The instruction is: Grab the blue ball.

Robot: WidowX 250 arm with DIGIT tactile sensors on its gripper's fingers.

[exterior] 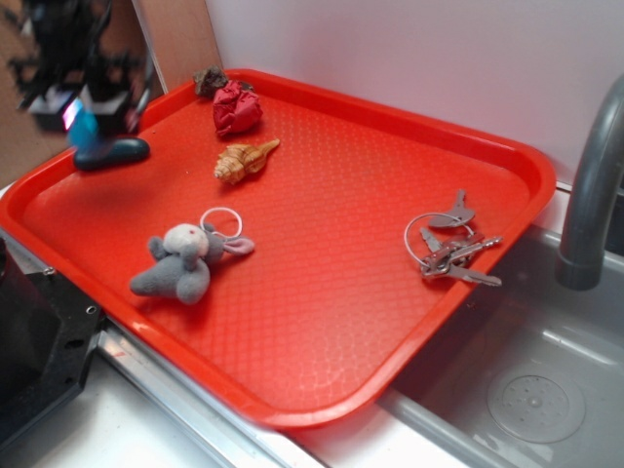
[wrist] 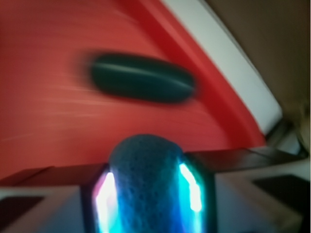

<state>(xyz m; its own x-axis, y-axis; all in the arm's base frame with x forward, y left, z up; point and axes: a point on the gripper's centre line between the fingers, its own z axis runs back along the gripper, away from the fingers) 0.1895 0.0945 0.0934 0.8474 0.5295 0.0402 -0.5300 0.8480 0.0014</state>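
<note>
Pincer motion-blurred; blue ball cut off by bottom edge.

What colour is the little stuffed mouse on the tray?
Grey, the stuffed mouse shows best in the exterior view.

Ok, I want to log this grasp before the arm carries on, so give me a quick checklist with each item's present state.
1. Blue ball between the gripper fingers: ok, wrist view shows it pinched.
2. Ball off the red tray: ok, it hangs above the surface in the exterior view.
3. Dark teal oblong object left behind on the tray: ok.
4. Clearance from the oblong object: cannot tell, both views are blurred.
5. Grey plush toy, keys, seashell untouched: ok, well apart from the gripper.
</note>
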